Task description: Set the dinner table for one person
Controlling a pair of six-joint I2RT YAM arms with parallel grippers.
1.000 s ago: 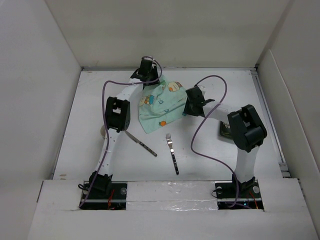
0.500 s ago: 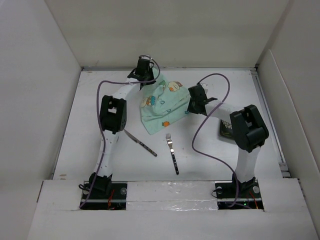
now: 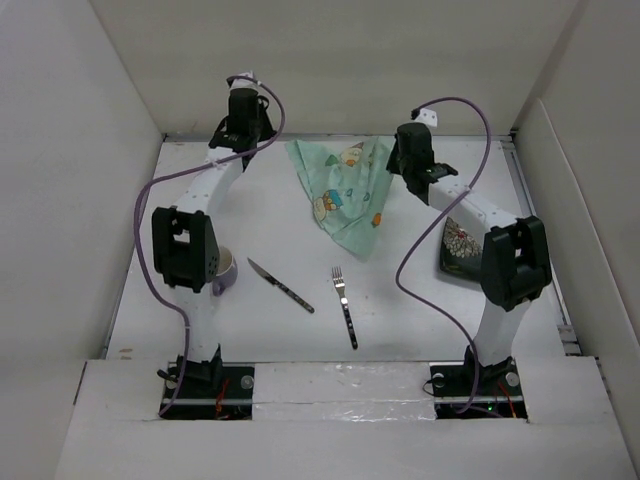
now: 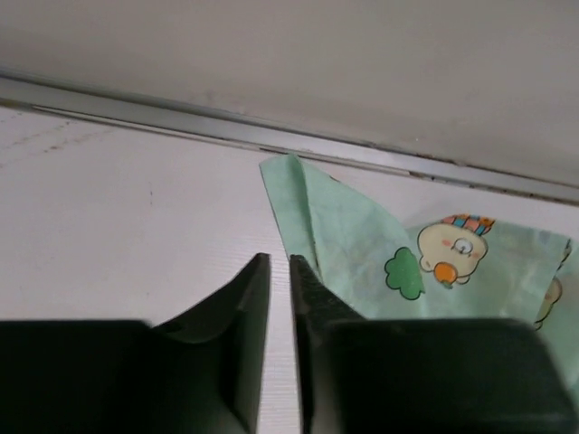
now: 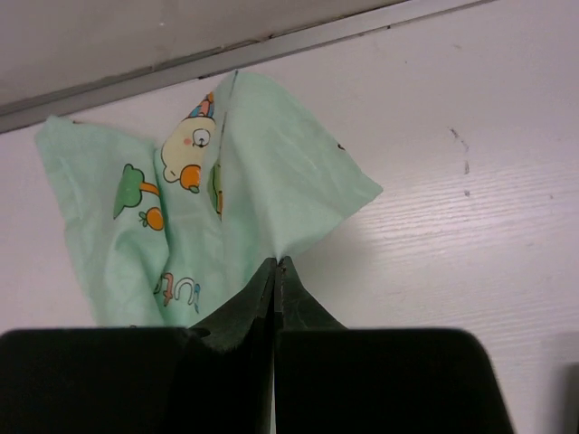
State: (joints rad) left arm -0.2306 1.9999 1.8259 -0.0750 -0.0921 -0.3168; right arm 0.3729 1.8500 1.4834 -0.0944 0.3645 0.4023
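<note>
Shows a white dinner table (image 3: 270, 335) from above, spreading under and all round a fork (image 3: 344, 305) near its front edge. Places the right gripper (image 5: 275, 264) and left gripper (image 4: 279, 260) far behind the fork now, up by the back wall (image 3: 340, 70), no longer down at the table top as a second ago. Finds the mint-green cartoon cloth (image 3: 345, 190) carried back with them, well behind the fork and opened wider than before.

Right gripper: clenched on a fold of the cloth. Left gripper: jaws almost together, bare table in the slit, cloth corner just beyond the tips, so apparently slipped free.

Leaves a knife (image 3: 280, 285) just left of the fork, a cup (image 3: 224, 270) further left, a plate (image 3: 460, 245) to the right. Suggests the spreading is only half won and probably needs a fresh left grasp.
</note>
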